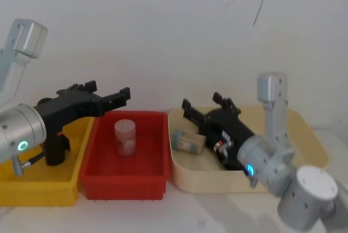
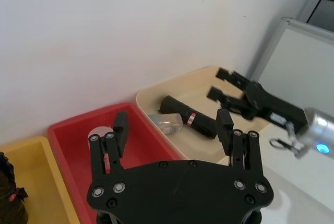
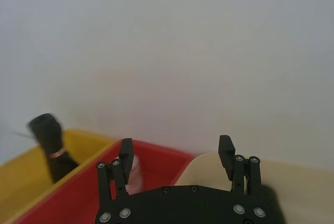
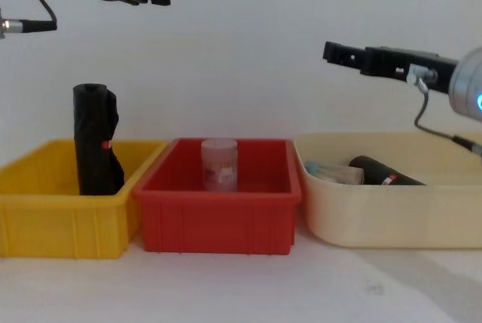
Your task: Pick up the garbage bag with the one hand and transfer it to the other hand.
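Note:
The garbage bag (image 2: 190, 117), a straight black roll with a red-and-white label, lies in the cream tray (image 2: 156, 92); from the chest it shows low in the tray, garbage bag (image 4: 384, 175). My left gripper (image 1: 106, 93), on the green-lit arm, hangs open high over the yellow and red bins, well left of the bag. Its own fingers (image 2: 121, 126) hold nothing. My right gripper (image 1: 202, 102), on the blue-lit arm, hovers open above the cream tray, over the bag and clear of it. From the chest it is the right gripper (image 4: 333, 52).
A kinked black roll (image 4: 96, 142) stands in the yellow bin (image 4: 45, 217). The red bin (image 4: 218, 221) holds a translucent jar (image 4: 219, 163). A clear packet (image 2: 166, 122) lies beside the bag in the cream tray. A white wall runs close behind the bins.

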Controlling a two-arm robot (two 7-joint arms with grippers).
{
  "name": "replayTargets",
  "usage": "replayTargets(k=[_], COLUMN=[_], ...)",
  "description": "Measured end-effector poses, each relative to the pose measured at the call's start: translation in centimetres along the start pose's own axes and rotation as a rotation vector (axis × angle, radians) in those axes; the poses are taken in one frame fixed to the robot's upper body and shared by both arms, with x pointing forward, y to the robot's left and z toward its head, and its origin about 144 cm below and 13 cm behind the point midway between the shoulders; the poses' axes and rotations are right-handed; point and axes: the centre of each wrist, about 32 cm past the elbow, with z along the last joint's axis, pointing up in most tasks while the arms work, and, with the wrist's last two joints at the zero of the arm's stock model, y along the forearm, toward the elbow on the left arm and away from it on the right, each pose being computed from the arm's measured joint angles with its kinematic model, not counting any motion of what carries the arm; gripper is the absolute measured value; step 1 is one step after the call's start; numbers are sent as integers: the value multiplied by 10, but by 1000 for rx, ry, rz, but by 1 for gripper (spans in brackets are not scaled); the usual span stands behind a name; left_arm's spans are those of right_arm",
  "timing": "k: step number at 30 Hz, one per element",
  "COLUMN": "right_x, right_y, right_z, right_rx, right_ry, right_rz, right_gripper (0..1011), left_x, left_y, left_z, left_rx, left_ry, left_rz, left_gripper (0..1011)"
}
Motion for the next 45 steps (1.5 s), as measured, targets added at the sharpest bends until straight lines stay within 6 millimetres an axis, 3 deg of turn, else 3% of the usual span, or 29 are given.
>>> replayTargets(k=[10,17,45], right_x=[-26,-36,-50], right_y=[-40,-56,-76], right_z=[-26,-33,-42], right_rx=[39,47,52], right_ry=[42,56,79], right_rz=[117,178,252], right_gripper=[1000,1000,1000], left_x=[0,0,0], left_y=[0,0,0], left_z=[0,0,0], left_rx=[0,0,0], left_ry=[0,0,0], left_rz=[0,0,0], left_gripper=[1000,1000,1000])
